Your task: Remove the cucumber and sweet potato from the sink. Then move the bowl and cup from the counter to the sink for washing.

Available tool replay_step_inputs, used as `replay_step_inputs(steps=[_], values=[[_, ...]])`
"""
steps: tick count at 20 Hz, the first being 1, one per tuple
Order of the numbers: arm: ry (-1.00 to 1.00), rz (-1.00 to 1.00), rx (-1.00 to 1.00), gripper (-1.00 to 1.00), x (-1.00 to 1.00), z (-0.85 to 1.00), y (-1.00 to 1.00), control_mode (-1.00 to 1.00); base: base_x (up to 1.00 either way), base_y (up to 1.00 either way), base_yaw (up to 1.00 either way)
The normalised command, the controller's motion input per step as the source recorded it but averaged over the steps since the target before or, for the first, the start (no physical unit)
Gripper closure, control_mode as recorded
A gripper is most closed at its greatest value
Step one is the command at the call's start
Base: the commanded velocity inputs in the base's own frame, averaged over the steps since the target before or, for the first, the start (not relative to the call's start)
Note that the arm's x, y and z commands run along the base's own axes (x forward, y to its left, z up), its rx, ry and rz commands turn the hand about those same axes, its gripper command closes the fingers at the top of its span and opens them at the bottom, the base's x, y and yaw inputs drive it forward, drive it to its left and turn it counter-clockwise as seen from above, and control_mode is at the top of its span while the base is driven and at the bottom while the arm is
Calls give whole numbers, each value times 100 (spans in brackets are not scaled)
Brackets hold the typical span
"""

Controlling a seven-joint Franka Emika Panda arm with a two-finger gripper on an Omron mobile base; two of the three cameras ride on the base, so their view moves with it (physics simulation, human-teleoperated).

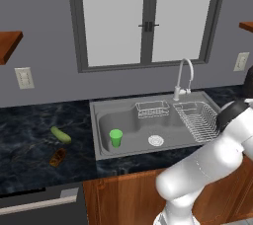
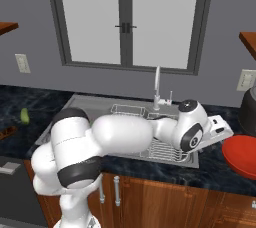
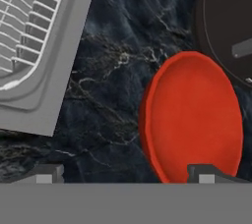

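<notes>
Cucumber (image 1: 60, 134): we find it lying on the dark counter (image 1: 29, 135) left of the sink (image 1: 101, 145), out of the basin.
Sweet potato (image 1: 58, 157): on the same counter, just in front of the cucumber, apart from it.
Cup (image 1: 116, 137): we see it standing upright in the left part of the basin, near the white drain (image 1: 155, 140).
Bowl (image 3: 194, 120): we record it on the counter right of the sink, beside a dark round appliance (image 3: 226, 26); it sits apart from the sink corner.
Dish rack (image 1: 200, 119): wire, in the right part of the sink.
Gripper (image 3: 125, 175): jaws spread wide, nothing between them; in the hand view one fingertip overlaps the bowl's near rim, the other stands over bare counter.
Step in hand: by our judgement both vegetables and the cup are dealt with, and the reach for the bowl is under way.
Next move: we judge the hand must come down with one finger inside the bowl's rim and one outside, close on the wall, then lift and carry it left over the sink edge into the basin.
</notes>
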Motion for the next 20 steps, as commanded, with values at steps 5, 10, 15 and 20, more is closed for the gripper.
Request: replay_step_inputs(steps=[5,10,15,20], values=[[0,0,0,-100,17,-11,-18,-100,0,0,0],[3,0,0,-100,17,-14,-17,-100,0,0,0],[2,0,1,-100,16,-11,-21,-100,0,0,0],[5,0,6,-100,12,-10,-18,-100,0,0,0]])
